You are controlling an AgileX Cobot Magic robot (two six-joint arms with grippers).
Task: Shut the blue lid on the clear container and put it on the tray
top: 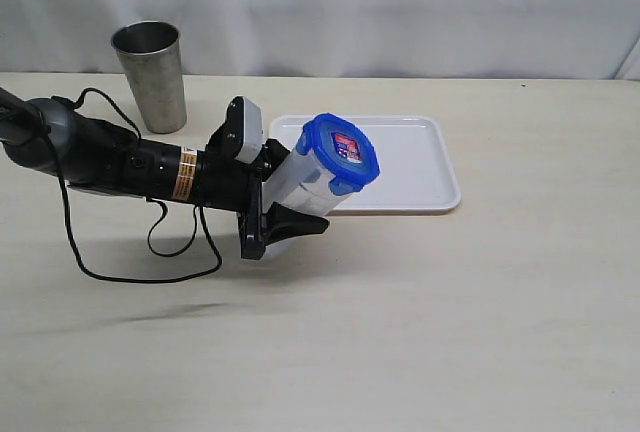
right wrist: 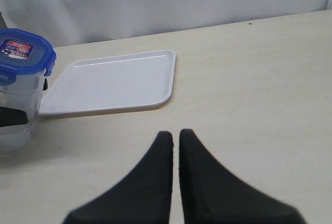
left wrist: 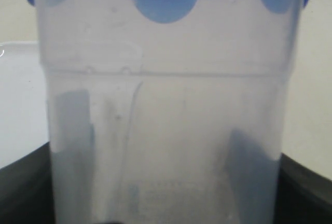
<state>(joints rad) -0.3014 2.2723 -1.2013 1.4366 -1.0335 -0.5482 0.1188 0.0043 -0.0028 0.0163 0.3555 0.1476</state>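
My left gripper (top: pixel 290 192) is shut on the clear container (top: pixel 300 180), one finger on each side of its lower body. The container leans, its top toward the tray (top: pixel 420 167). The blue lid (top: pixel 342 152) sits on the container's mouth with its red-and-white label showing. In the left wrist view the container (left wrist: pixel 166 130) fills the picture and the lid's flaps (left wrist: pixel 163 1) hang down over the rim. The right gripper (right wrist: pixel 175 136) is shut with nothing in it, well up over bare table; its camera sees the lid (right wrist: pixel 23 53) and the tray (right wrist: pixel 114 81).
A grey steel cup (top: pixel 150 74) stands at the back left of the table. A black cable (top: pixel 150 252) loops on the table under the left arm. The white tray holds nothing. A white curtain hangs behind the table.
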